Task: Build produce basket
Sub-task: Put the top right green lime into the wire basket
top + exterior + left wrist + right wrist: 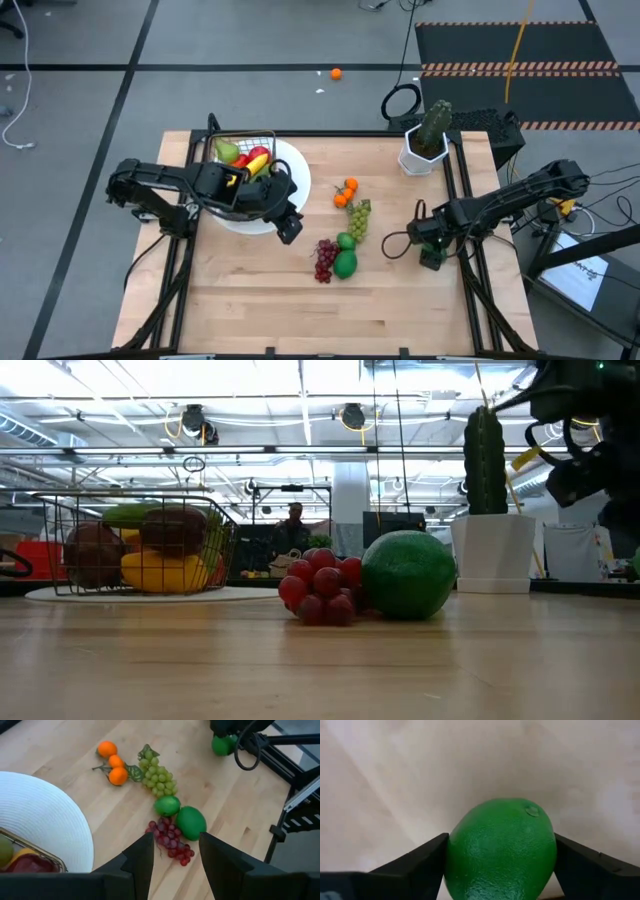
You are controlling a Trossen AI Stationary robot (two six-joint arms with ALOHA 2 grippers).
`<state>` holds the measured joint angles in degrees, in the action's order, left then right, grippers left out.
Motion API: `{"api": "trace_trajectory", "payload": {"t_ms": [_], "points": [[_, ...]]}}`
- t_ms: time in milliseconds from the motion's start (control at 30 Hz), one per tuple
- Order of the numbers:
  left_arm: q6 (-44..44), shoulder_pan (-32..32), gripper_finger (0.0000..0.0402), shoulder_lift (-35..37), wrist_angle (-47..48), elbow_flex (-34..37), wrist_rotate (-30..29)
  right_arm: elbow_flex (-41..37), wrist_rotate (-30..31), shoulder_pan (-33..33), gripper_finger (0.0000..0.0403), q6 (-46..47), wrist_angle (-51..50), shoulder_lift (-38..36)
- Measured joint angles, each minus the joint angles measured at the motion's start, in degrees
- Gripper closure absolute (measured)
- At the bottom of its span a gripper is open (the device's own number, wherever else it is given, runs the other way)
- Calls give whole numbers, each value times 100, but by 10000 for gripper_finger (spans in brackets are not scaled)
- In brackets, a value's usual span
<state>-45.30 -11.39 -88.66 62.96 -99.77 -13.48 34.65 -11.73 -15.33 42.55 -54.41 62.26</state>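
Produce is split between two places on the bench [250,300]. A pear, a red apple and a banana are seen inside the basket [243,160], which rests on a round white plate [290,185] at the left. Oranges [346,192], green grapes [359,220], red grapes [325,259] and two limes [345,263] lie loose at the centre. The left gripper [287,226] is held just beside the plate, jaws parted with nothing between them. At the right edge, a third lime [501,850] is bracketed by the right gripper [432,256]; whether its jaws are clenched on it cannot be told. A potted cactus [428,135] stands behind.
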Motion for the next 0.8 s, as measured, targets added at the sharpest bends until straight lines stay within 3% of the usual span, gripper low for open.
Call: {"api": "trace_trajectory", "payload": {"t_ms": [367,533,800], "points": [[-280,10,245,0,-24,0,8,5,-926,-98,104,1606,1645,-448],[-438,-129,245,0,-204,0,8,9,-971,-270,100,2442,2613,-900],[-420,-394,245,0,-1253,0,-198,9,-944,-556,102,3187,4158,-1147]]}}
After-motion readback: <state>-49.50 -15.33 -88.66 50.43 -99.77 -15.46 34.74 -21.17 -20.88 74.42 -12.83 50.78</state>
